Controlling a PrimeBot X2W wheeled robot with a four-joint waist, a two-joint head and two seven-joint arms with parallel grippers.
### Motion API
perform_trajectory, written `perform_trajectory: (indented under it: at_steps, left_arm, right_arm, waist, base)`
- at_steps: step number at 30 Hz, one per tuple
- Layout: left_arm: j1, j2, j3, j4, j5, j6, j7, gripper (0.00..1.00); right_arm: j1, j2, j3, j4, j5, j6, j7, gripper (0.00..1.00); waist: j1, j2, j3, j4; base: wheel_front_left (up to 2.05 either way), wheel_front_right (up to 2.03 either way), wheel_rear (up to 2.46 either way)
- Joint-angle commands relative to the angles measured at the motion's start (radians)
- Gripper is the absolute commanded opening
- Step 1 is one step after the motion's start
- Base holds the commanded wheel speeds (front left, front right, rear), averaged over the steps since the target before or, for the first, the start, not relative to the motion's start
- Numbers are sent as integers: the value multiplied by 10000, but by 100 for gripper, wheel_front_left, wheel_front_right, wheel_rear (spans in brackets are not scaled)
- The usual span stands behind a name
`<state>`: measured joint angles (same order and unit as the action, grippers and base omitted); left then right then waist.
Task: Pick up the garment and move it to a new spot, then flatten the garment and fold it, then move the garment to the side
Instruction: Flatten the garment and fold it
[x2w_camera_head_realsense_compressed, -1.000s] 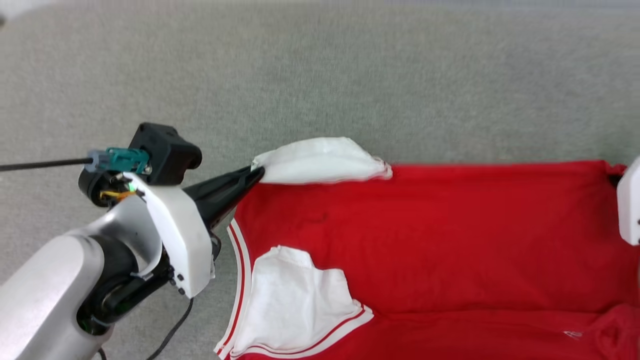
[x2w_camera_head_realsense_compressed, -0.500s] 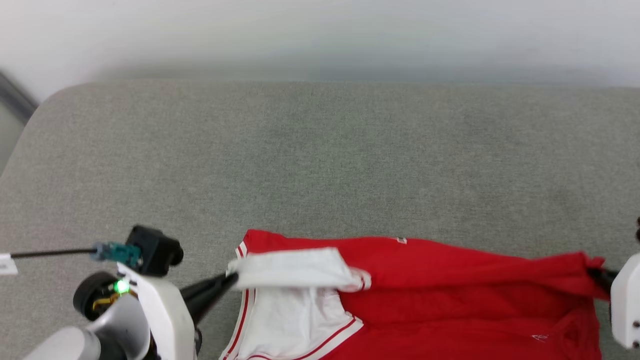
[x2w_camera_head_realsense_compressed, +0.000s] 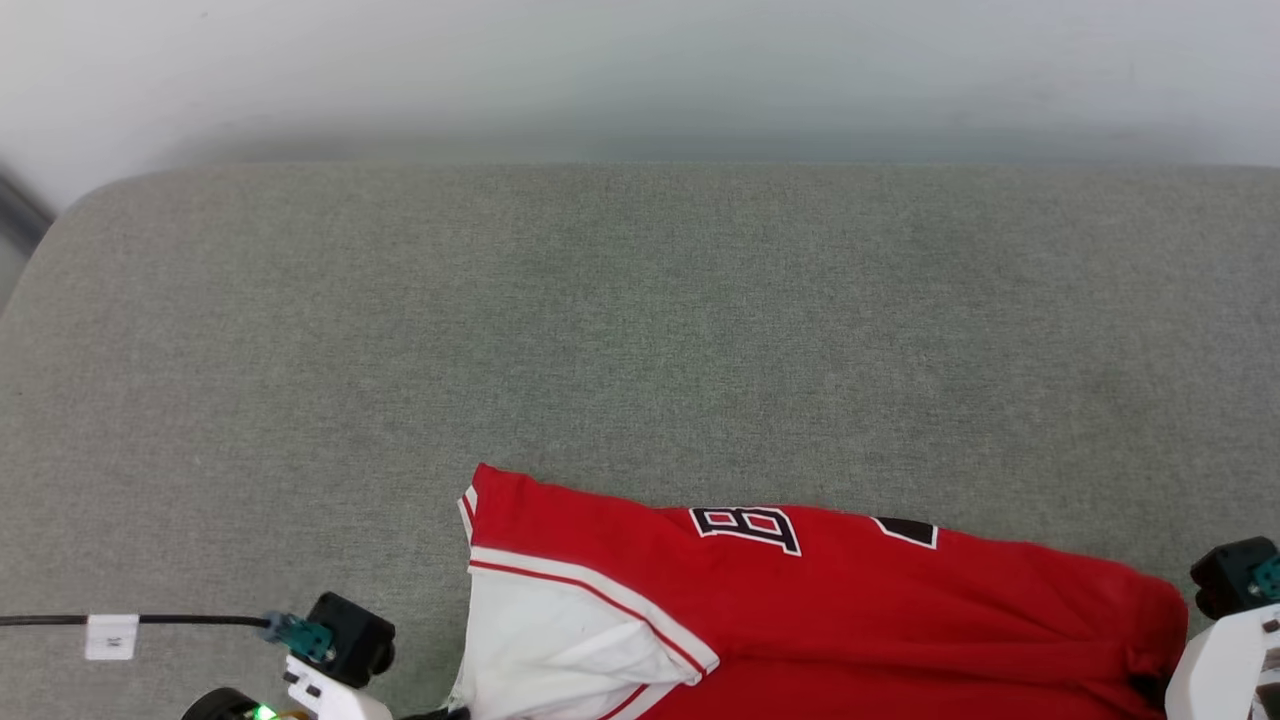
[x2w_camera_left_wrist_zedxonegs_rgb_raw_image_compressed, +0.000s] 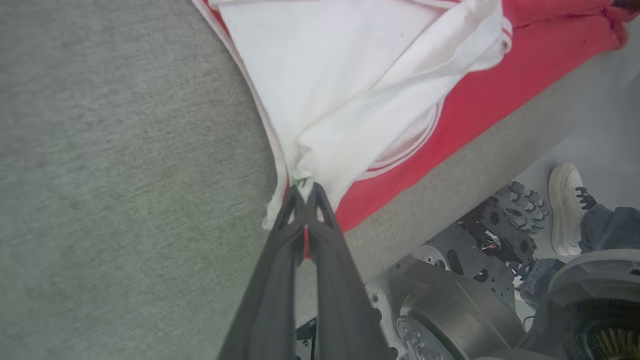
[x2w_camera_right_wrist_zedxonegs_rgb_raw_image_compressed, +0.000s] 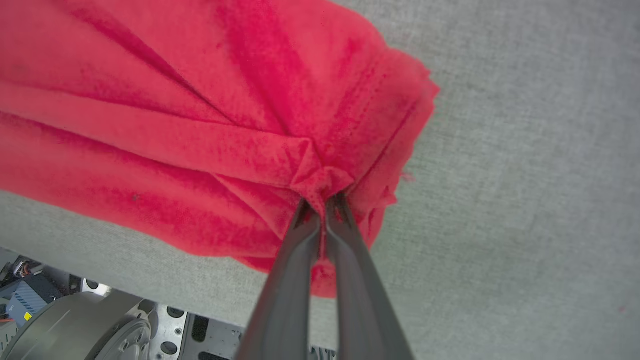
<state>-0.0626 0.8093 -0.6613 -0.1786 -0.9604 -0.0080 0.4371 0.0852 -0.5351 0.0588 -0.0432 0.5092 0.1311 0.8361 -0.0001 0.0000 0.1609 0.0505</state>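
You have your left tool (x2w_camera_left_wrist_zedxonegs_rgb_raw_image_compressed: 303, 189) pinching tight on the white sleeve (x2w_camera_left_wrist_zedxonegs_rgb_raw_image_compressed: 350, 75) of the red garment (x2w_camera_head_realsense_compressed: 850, 600) and your right tool (x2w_camera_right_wrist_zedxonegs_rgb_raw_image_compressed: 322, 202) pinching its bunched red end, the garment stretched between them along the near edge of the grey tabletop (x2w_camera_head_realsense_compressed: 640, 330).

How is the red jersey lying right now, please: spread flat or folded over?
Folded over, not flat: the garment is doubled, its layers bunched where the left hand and right hand pinch its ends.
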Motion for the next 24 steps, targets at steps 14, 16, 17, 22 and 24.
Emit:
perform_trajectory:
  at_steps: [14, 16, 17, 22, 24]
  left_arm:
    - [-455, -901, -634, 1726, 660, -695, -697, 100]
    - [-458, -916, -563, 1796, 704, -715, -919, 100]
    - [-435, -915, -519, 1823, 704, -709, -1046, 100]
    - [-261, -922, -112, 1533, 689, -727, -2013, 100]
    - [-273, -920, 118, 1298, 907, -794, -2715, 100]
  right_arm:
    - [-394, -11, 354, 1102, 411, -9, -1096, 100]
    - [-404, -56, 254, 1052, 529, -7, -1202, 100]
    - [-395, -96, 221, 997, 567, -7, -1223, 100]
    - [-210, -131, -150, 267, 822, -7, -1250, 100]
    - [-82, 26, -590, -75, 897, -7, -1158, 100]
  waist:
    - [1, 0, -1, -2]
    - [1, 0, -149, -1]
    - [1, 0, -229, -10]
    - [1, 0, -647, -58]
    - [1, 0, -777, -69]
  base:
    - [0, 0, 0]
    - [0, 0, 0]
    - [0, 0, 0]
    - [0, 0, 0]
    - [0, 0, 0]
